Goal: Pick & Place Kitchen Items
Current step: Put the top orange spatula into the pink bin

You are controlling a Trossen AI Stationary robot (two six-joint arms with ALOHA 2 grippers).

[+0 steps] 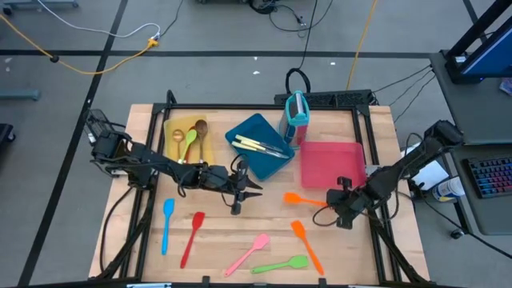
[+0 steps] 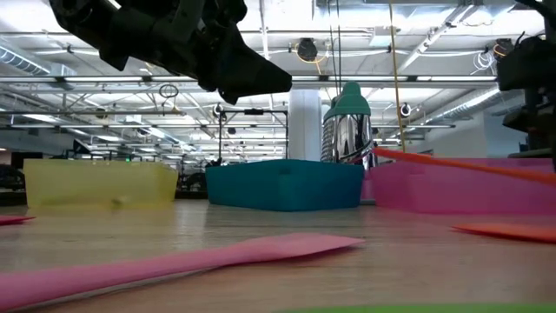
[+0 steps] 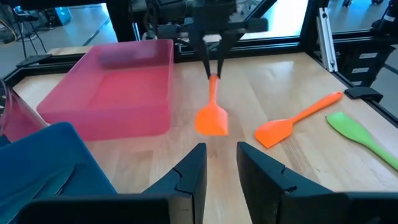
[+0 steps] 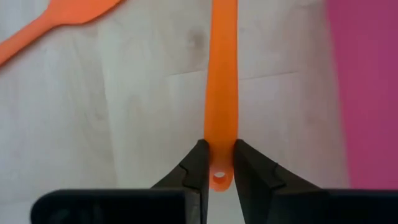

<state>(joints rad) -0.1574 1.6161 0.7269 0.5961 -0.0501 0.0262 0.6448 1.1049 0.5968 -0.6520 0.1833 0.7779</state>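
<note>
- Right gripper (image 4: 219, 163): fingers clamped on the handle end of an orange spatula (image 1: 302, 198), just in front of the red tray (image 1: 332, 163); blade appears raised off the table (image 1: 216, 232).
- Left gripper (image 1: 253, 189): fingers slightly apart, holding nothing, near the blue tray (image 1: 258, 128).
- Second orange spatula (image 1: 306, 245) lies flat nearby.

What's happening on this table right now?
The right claw is shut on the handle end of an orange spatula, next to the red tray. The left claw hangs open and empty near the table's middle, beside the blue tray, which has cream-handled knives in it. Spoons lie in the yellow tray. Blue, red, pink, green and another orange utensil are on the bare wood.
</note>
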